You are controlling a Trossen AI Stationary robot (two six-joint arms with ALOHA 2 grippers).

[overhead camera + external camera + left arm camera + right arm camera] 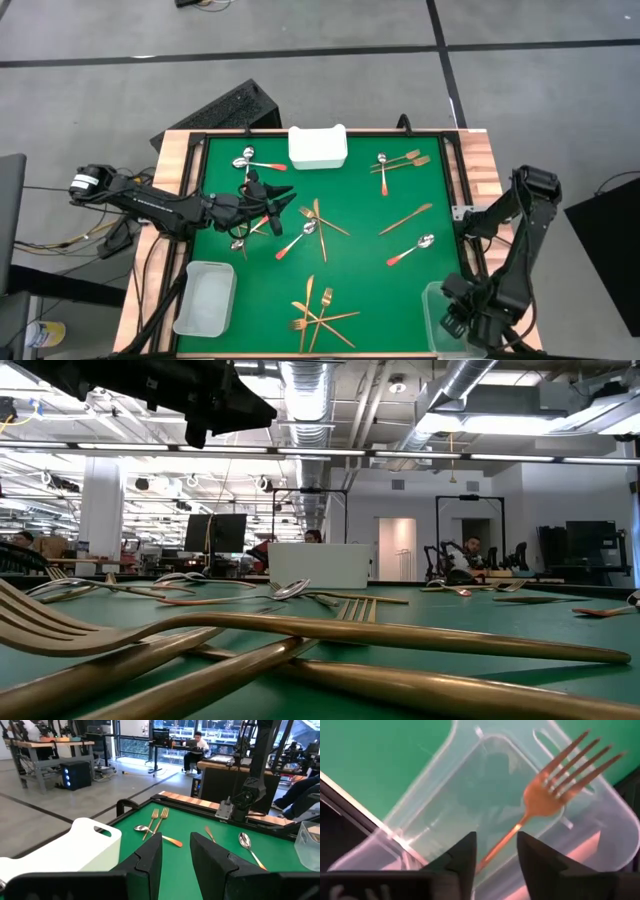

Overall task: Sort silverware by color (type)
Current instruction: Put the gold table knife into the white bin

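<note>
The left gripper's [280, 193] fingers [150, 860] are narrowly parted, empty, above the red-handled spoon [296, 241], whose axis runs diagonally; the right gripper [495, 857] opens, fork [555, 790] beneath.

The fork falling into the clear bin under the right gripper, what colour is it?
Copper, rose-gold toned. The fork shows best in the right wrist view, falling into the clear bin.

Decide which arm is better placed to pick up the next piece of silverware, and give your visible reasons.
Left. The left gripper hovers open above the red-handled spoons mid-table. The right gripper is off at the clear bin, directly over a copper fork.
</note>
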